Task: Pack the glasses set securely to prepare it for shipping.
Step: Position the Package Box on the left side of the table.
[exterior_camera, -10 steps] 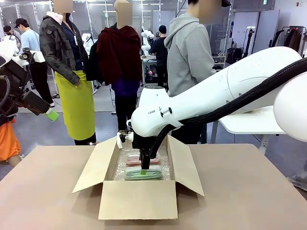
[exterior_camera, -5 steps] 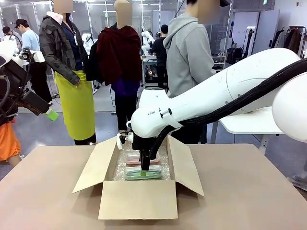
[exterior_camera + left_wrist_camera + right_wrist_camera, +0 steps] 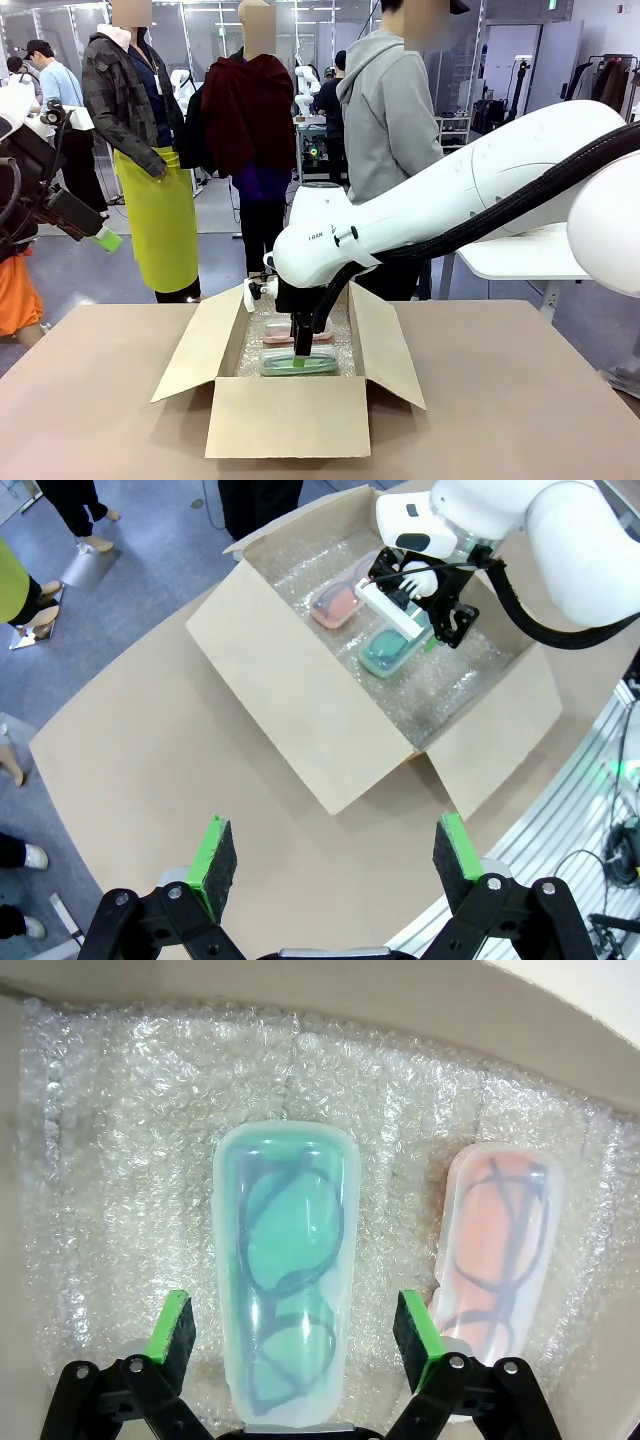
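Broadly, the brown table (image 3: 100,400) carries an open cardboard box (image 3: 287,415) lined with bubble wrap (image 3: 120,1110). Above the table the left gripper (image 3: 335,852) hangs wide open and empty. Inside the box the right gripper (image 3: 295,1330), jaws spread, straddles the mint green case (image 3: 285,1220) without pinching it; the pink case (image 3: 505,1230) lies just beside, both flat on the wrap

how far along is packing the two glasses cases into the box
Done: the mint green translucent glasses case and the pink translucent glasses case lie side by side on bubble wrap inside the brown cardboard box. In hand: nothing; the open right gripper straddles the mint case, not clamping it, and the left gripper hangs open above the table. Left: the box flaps stand open, not yet closed.
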